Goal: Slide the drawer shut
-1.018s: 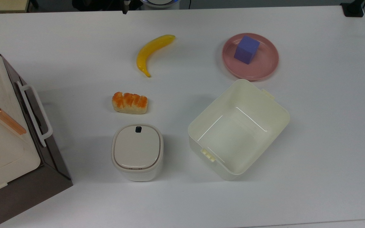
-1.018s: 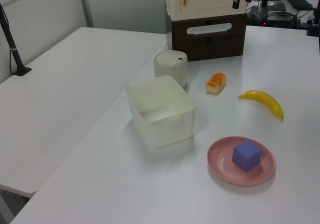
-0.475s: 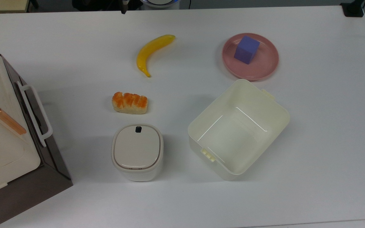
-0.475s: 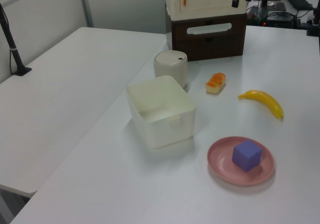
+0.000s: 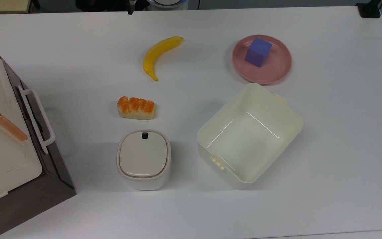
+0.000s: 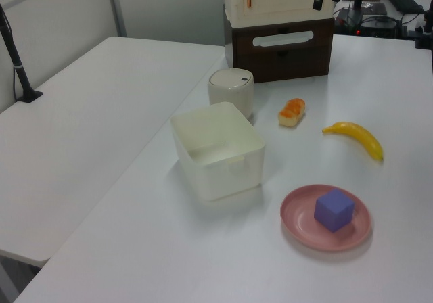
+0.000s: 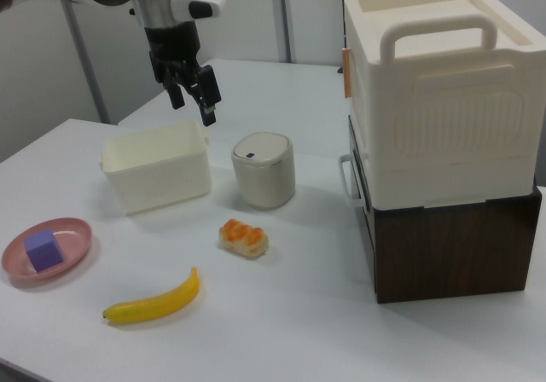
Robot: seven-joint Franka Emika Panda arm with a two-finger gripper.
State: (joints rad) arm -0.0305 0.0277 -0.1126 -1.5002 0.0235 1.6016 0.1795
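Drawer [image 6: 283, 53]: at the far end of the bench [image 5: 343, 139], in the dark brown cabinet [image 7: 452, 245] under a stacked cream crate [image 7: 435, 101]. Front panel flush with the cabinet face in the left view, no light-wood side showing. White bar handle [image 5: 35, 117] at the top view's left edge.

Gripper [image 7: 194, 109]: raised well above the bench, over the cream tub [image 7: 158, 177] in the right view, well apart from the handle. Fingers spread, pinching nothing.

Change over the last second: none on the bench. Drawer front in the same place as a second ago. Gripper at the same spot near the top edge of the left view, barely shifted.

Other items, all unmoved: lidded bin [image 5: 143, 157], bread piece [image 5: 135, 108], banana [image 5: 159, 54], pink plate [image 5: 277, 74] bearing a purple cube [image 5: 258, 52].

Meaning for the task: judged complete or all but complete. Drawer apparently fully home, arm parked clear of it. No further push seemingly called for; at most a check that no gap remains at the front panel.
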